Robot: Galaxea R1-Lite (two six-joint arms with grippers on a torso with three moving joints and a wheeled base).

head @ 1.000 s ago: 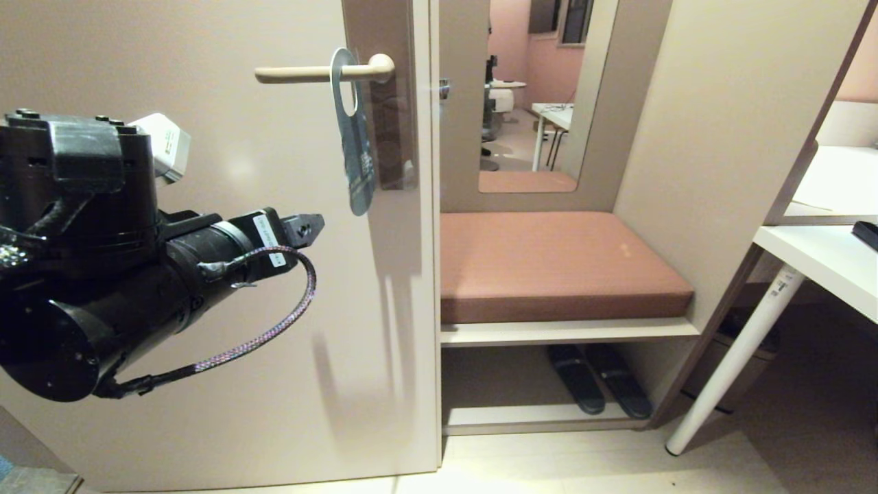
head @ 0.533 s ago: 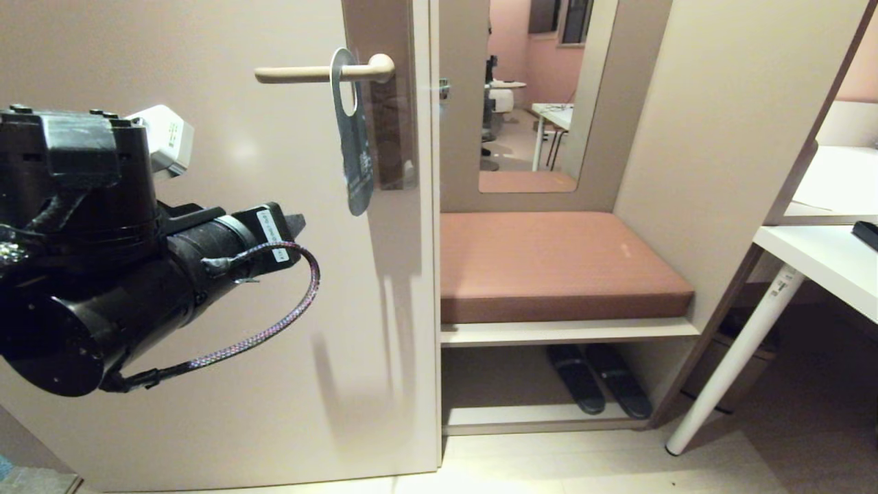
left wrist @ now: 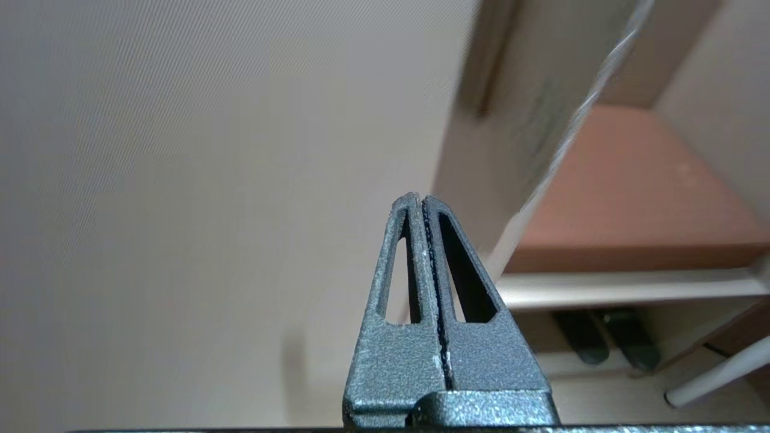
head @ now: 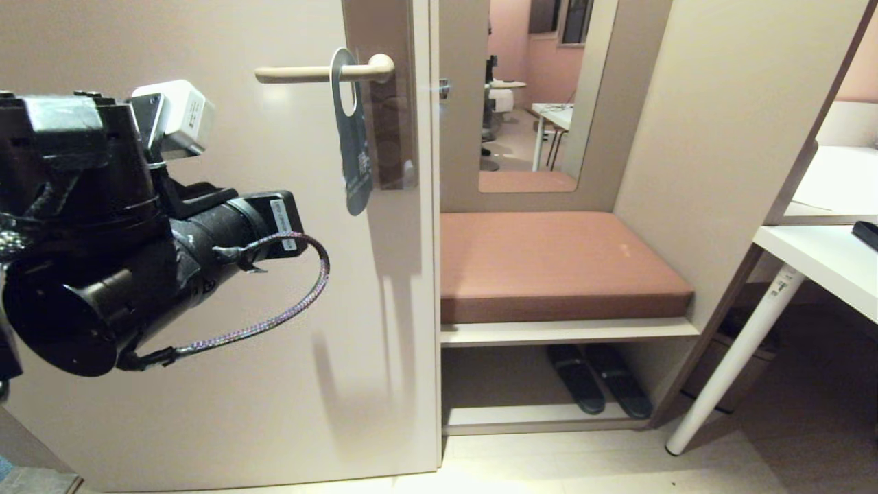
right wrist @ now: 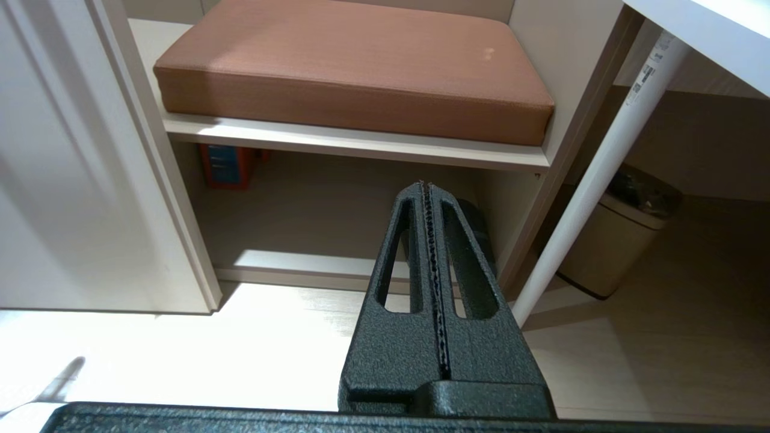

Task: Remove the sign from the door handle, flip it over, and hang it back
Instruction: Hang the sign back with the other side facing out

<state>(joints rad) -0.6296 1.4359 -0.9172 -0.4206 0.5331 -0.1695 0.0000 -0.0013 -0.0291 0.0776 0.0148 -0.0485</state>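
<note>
Beside beige door, cushioned bench

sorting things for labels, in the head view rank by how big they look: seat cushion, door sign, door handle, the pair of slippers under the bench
1. seat cushion, clearly the largest.
2. sign.
3. pair of slippers and door handle: too alike to rank; the slippers sit farther off in shadow.
</note>
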